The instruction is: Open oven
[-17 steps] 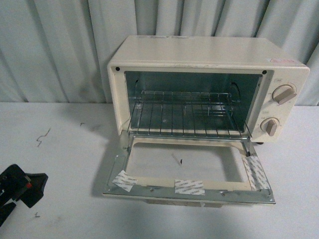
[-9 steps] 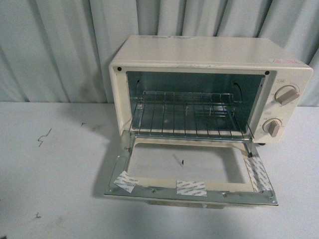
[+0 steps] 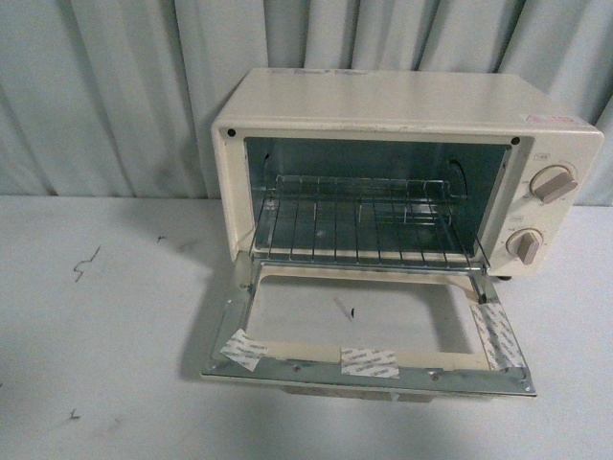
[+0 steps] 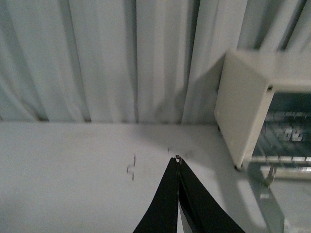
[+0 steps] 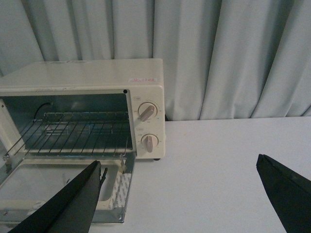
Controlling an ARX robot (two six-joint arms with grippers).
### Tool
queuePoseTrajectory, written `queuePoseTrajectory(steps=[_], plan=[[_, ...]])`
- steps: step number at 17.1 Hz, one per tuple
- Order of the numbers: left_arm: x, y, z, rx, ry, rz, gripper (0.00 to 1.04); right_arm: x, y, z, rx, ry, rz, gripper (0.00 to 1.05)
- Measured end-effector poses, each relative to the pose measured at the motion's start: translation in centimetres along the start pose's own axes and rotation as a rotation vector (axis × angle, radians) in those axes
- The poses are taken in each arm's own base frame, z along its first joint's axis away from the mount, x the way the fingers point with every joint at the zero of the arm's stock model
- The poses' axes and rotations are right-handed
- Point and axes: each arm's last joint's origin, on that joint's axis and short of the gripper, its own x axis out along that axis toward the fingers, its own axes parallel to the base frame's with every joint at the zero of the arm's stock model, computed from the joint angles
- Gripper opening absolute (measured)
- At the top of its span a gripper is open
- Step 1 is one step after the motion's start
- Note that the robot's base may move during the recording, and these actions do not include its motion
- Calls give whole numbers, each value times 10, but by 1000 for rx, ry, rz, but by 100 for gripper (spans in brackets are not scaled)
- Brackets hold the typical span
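Gone from the front view is the black left gripper that sat at the lower left corner a second ago; neither arm shows there now, and the oven (image 3: 402, 172) sits slightly further right in that picture than it did.

In the left wrist view, the left gripper (image 4: 178, 160) has its two black fingers (image 4: 167, 199) pressed together to a point, holding nothing, above the white table (image 4: 73, 170). Ahead of it and off to the side stands the oven's cream side wall (image 4: 240, 107), apart from the fingertips, with the curtain (image 4: 97, 58) behind.

In the right wrist view, the right gripper (image 5: 180, 167) is spread wide, its fingers (image 5: 73, 204) far apart and empty. Its one finger overlaps the lowered door (image 5: 63, 194) in the picture; whether it touches cannot be told. The other finger hangs over bare table.

The door (image 3: 369, 331) lies folded down flat on the table, with tape strips (image 3: 369, 361) on its inner frame. Inside, the wire rack (image 3: 364, 225) is exposed, and two beige knobs (image 3: 551, 184) sit on the front panel.
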Motion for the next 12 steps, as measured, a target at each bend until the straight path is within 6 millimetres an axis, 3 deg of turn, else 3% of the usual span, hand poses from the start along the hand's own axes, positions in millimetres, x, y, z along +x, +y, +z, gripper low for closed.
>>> queuePoseTrajectory(steps=[1, 4, 12], plan=[[-7, 0, 13, 0, -59, -1, 2, 0, 0, 0, 0, 0, 0, 98], [-25, -1, 29, 0, -90, -2, 2, 0, 0, 0, 0, 0, 0, 98], [-53, -1, 33, 0, -52, -1, 2, 0, 0, 0, 0, 0, 0, 98]])
